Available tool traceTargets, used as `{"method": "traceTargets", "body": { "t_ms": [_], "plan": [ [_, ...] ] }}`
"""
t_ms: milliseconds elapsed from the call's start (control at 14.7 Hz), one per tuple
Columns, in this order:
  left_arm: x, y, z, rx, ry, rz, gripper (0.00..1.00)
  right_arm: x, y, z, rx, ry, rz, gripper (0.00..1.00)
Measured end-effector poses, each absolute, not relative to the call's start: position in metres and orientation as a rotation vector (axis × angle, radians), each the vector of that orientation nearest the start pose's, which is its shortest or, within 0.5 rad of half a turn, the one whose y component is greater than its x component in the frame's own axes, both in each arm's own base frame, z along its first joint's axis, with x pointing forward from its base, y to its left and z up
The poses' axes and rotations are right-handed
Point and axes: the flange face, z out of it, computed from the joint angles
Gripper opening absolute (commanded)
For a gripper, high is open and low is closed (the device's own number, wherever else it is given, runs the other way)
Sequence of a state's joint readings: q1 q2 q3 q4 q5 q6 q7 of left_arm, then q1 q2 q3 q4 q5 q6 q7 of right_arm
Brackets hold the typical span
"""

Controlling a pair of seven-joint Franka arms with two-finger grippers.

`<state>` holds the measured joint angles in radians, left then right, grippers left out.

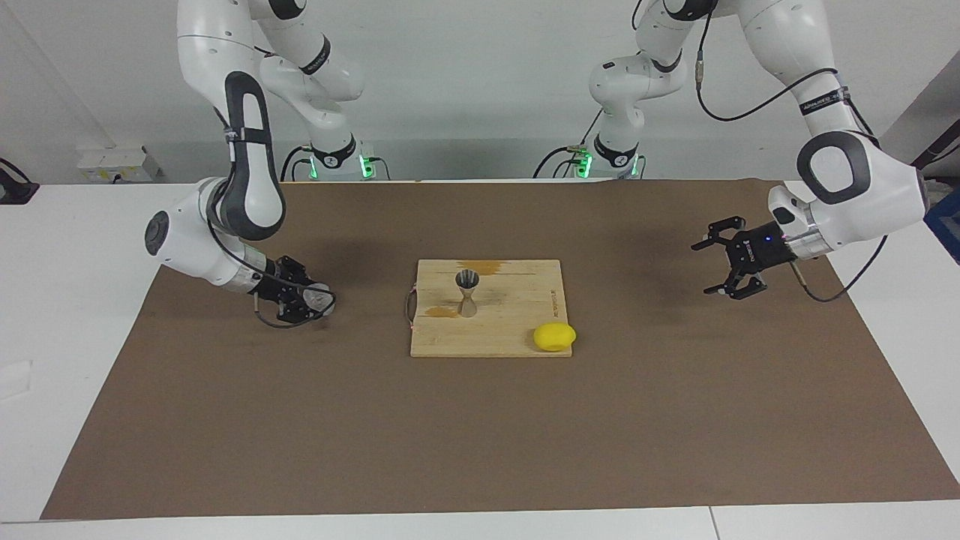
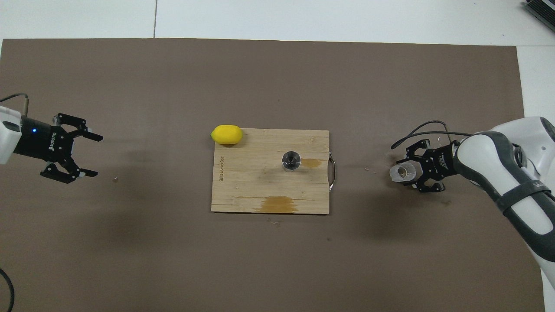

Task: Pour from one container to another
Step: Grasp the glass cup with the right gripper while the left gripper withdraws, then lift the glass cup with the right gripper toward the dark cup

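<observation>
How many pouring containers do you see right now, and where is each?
2. The small clear cylindrical cup sits between the right gripper's fingers, toward that arm's end. The silvery hourglass metal jigger stands upright on the wooden cutting board.

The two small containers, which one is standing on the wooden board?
The metal jigger, hourglass-shaped, stands upright on the wooden board. The clear cup is off the board, between the right gripper's fingers, toward the right arm's end of the table.

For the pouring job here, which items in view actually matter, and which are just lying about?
Part of the job:
- clear cup, gripped by the right gripper above the mat, toward the right arm's end
- metal jigger, upright on the cutting board

Lying about:
- lemon at the board's corner
- left gripper, open, waiting over the brown mat
</observation>
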<state>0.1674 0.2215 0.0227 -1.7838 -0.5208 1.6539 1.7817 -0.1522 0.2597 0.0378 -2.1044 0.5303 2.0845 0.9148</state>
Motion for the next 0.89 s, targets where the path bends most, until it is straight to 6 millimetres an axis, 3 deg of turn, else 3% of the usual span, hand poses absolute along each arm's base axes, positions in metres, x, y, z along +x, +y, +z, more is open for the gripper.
{"method": "traceTargets", "body": {
  "t_ms": [205,546,682,887],
  "plan": [
    [0.589,0.049,0.459,2.07,-1.631,0.168,1.0,0.549,-0.038,0.281,-2.129,1.762,0.605,0.07],
    [0.571,0.032,0.513,2.362,-1.323,-0.053,1.0,0.551,-0.037,0.302,-2.099,1.774,0.564,0.07],
    [0.565,0.036,0.527,2.491,-1.162,-0.104,1.0,0.554,-0.015,0.321,-2.091,1.791,0.55,0.07],
    [0.552,0.033,0.548,2.72,-0.92,-0.219,1.0,0.559,0.048,0.345,-2.073,1.845,0.535,0.07]
  ]
}}
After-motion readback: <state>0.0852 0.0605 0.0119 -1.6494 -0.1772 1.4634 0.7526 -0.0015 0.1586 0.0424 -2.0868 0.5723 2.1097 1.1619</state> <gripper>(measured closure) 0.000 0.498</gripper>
